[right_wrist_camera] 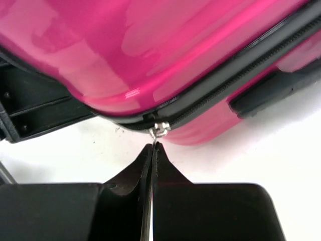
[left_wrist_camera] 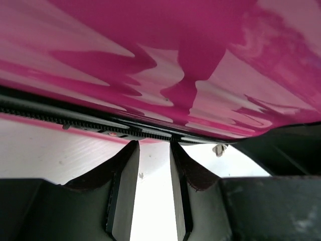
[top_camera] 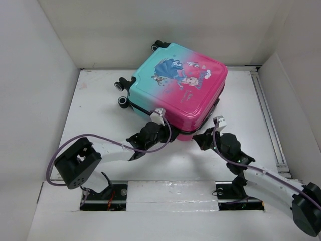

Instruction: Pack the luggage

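Obs., standing by the rig:

- White surface (top_camera: 100, 105) is lying inside a pale walled enclosure; both arms are reaching out from its near edge.
- The luggage (top_camera: 175, 93) is lying flat and closed on the far-middle part of the surface, turned at an angle. The turquoise end is pointing far-left and the pink end near-right. The cartoon print is facing up.
- Left arm (top_camera: 110, 148) is stretching from near-left toward the near edge of the case. Right arm (top_camera: 271, 178) is curving in from near-right toward the near pink corner.
- Left pincer (left_wrist_camera: 153, 148) is standing open, with a clear gap between its two fingers (left_wrist_camera: 125, 181) and nothing in that gap. In the left wrist view its tips are sitting just below the pink shell, right at the seam. I cannot tell whether they are touching it. In the top view this pincer (top_camera: 163, 131) is sitting against the near side of the case.
- Right pincer (right_wrist_camera: 152, 146) is pressing its jaws together, and the lower end of the zipper pull (right_wrist_camera: 160, 128) is running in between the tips, so it is gripping the pull. In the top view it (top_camera: 199, 136) is sitting at the near pink corner.
- Black zipper track (right_wrist_camera: 235, 75) is running along the seam between the two pink shell halves. It is looking shut on the stretch seen in both wrist views.
- Black wheels (top_camera: 122, 93) are sticking out at the far-left, turquoise end.
- The zipper pull is a small silver piece, hanging at the rounded corner of the case, well above the surface.
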Motion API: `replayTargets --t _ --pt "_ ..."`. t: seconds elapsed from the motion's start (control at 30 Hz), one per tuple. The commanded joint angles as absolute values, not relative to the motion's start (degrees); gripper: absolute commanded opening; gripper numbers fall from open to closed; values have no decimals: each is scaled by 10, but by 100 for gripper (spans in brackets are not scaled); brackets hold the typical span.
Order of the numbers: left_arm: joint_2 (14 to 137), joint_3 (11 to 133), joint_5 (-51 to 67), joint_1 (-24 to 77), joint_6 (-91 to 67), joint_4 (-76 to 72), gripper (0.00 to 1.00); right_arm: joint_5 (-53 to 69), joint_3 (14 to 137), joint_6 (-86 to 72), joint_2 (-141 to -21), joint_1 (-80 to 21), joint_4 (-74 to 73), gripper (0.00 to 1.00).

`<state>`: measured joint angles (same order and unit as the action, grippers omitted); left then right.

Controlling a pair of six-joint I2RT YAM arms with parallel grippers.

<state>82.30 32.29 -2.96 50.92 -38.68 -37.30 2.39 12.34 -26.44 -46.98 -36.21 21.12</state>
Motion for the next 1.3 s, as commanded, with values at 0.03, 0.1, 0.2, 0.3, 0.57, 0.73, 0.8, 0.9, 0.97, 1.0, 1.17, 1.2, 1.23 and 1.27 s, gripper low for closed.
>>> replayTargets --t 0.03,0.1,0.2,0.3,0.57,0.73,0.8,0.9,0.97,1.0,1.17,1.2,1.23,1.27 --pt "846 368 -45 506 -378 -435 27 38 122 -317 -429 -437 163 0" --pt "852 368 -45 506 -378 -441 26 38 139 -323 -460 -459 163 0" --pt "859 374 -31 506 -383 -446 26 19 169 -323 -537 -501 184 0" --pt "864 380 -31 518 -377 -446 26 -9 213 -323 -597 -526 223 0" --pt "789 349 -106 523 -346 -369 41 -112 276 -318 -715 -532 288 0" --pt "640 229 -246 498 -347 -317 80 -119 253 -318 -704 -532 288 0" --pt "557 209 -278 476 -374 -310 90 -113 248 -318 -704 -532 288 0" --pt "495 217 -287 408 -415 -322 92 -106 248 -318 -704 -532 294 0" --pt "503 271 -223 347 -434 -322 93 -93 248 -313 -709 -537 294 0" --pt "530 292 -193 278 -445 -322 93 -88 253 -313 -709 -537 294 0" --pt "662 375 -43 87 -577 -374 96 -77 253 -308 -715 -537 294 0" --pt "683 375 -20 67 -596 -401 96 -71 253 -308 -715 -537 294 0" --pt "725 387 -10 37 -612 -416 97 -71 253 -308 -715 -537 294 0" --pt "748 402 4 23 -619 -421 97 -63 253 -302 -721 -537 294 0"
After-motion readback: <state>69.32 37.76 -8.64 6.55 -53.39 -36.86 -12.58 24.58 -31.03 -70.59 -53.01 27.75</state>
